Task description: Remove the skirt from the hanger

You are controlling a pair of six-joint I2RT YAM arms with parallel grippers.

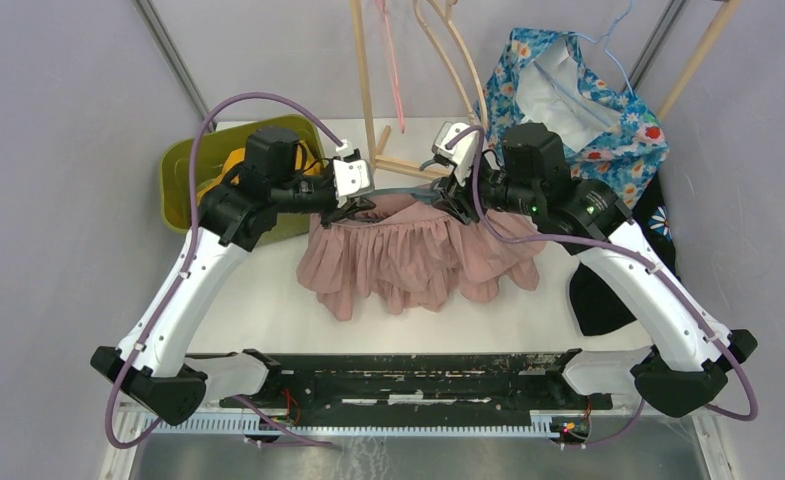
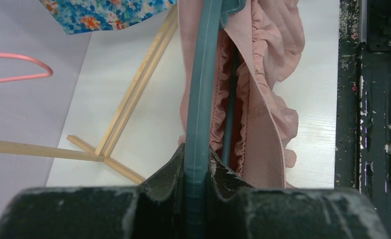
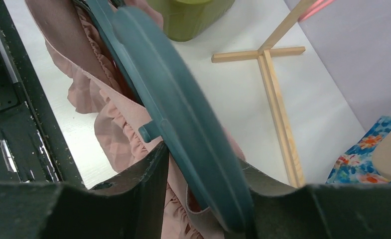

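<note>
White table (image 1: 268, 320), lilac walls. Green bin (image 1: 183, 170) far left, wooden rack (image 1: 365, 80) back centre. The left gripper (image 2: 197, 167) is clamped narrow on the teal hanger (image 2: 203, 74). Pink skirt (image 1: 408, 260) is on the hanger, draped mid-table between the arms. The right gripper (image 3: 203, 169) is still closing around the hanger, with skirt fabric against it. Floral garment (image 1: 608, 120) back right.
</note>
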